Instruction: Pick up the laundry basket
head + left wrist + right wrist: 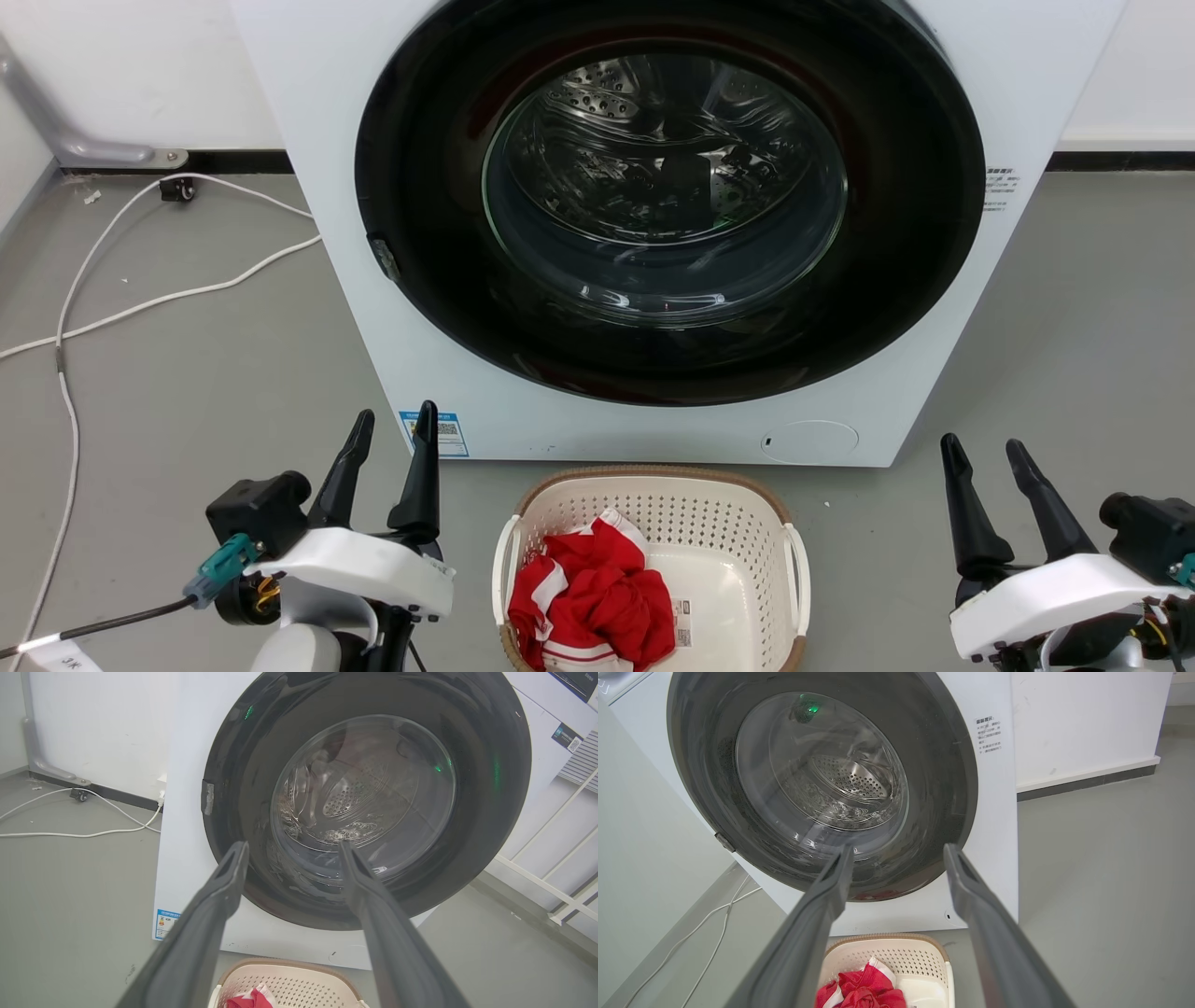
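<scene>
The laundry basket (738, 523) is cream-white with perforated walls and a brown rim. It sits on the floor at the bottom centre of the head view, just in front of the washer, with a red and white garment (588, 597) inside. My left gripper (392, 434) hangs open to the basket's left, well apart from it. My right gripper (985, 457) is open to the basket's right, also apart. Both wrist views look over the basket (299, 982) (920, 956) with each gripper (292, 849) (896, 851) empty.
A white front-loading washer (355, 140) with a shut round dark glass door (667, 196) stands right behind the basket. White cables (140, 303) trail across the grey floor on the left. A white rack (560, 872) stands beside the washer.
</scene>
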`<state>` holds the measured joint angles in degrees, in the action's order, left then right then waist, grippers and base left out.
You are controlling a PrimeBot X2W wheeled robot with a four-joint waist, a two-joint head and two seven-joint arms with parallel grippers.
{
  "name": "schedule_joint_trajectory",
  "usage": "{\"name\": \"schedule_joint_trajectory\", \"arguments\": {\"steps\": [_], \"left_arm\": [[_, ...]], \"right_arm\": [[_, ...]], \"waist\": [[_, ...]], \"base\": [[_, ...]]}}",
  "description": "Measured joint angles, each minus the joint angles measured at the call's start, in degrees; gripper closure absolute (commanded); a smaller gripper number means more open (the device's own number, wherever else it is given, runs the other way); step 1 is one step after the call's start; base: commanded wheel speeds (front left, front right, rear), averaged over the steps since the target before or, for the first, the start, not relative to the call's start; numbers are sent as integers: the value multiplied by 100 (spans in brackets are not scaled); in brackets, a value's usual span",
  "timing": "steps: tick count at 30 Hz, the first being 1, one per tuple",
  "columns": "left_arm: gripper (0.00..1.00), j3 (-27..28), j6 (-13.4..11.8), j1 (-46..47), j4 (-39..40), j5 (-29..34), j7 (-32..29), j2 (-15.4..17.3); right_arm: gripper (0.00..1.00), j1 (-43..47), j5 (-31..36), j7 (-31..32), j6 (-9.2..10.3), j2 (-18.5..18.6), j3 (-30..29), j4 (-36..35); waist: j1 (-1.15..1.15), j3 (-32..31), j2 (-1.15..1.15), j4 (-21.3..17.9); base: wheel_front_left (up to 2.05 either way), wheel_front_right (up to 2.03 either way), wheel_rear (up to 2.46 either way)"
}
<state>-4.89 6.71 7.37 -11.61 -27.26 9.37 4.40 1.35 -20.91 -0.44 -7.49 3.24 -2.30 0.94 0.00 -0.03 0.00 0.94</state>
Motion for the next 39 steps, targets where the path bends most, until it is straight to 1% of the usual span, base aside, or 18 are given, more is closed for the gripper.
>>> {"name": "schedule_joint_trajectory", "arguments": {"steps": [1,2,14,39], "left_arm": [[0,-5,-13,2,-16,55,19,7],[0,-29,-16,19,-59,236,49,13],[0,-71,-82,92,-189,840,201,37],[0,-113,-225,235,-487,1836,477,66]], "right_arm": [[0,3,52,4,0,0,-3,-11],[0,10,246,5,0,-2,-1,-44],[0,85,901,14,0,-8,-2,-86],[0,92,1876,-197,-1,-18,-77,-55]], "waist": [[0,1,0,-1],[0,6,0,-5],[0,21,0,2],[0,128,0,2]], "base": [[0,0,0],[0,0,0],[0,0,0],[0,0,0]]}}
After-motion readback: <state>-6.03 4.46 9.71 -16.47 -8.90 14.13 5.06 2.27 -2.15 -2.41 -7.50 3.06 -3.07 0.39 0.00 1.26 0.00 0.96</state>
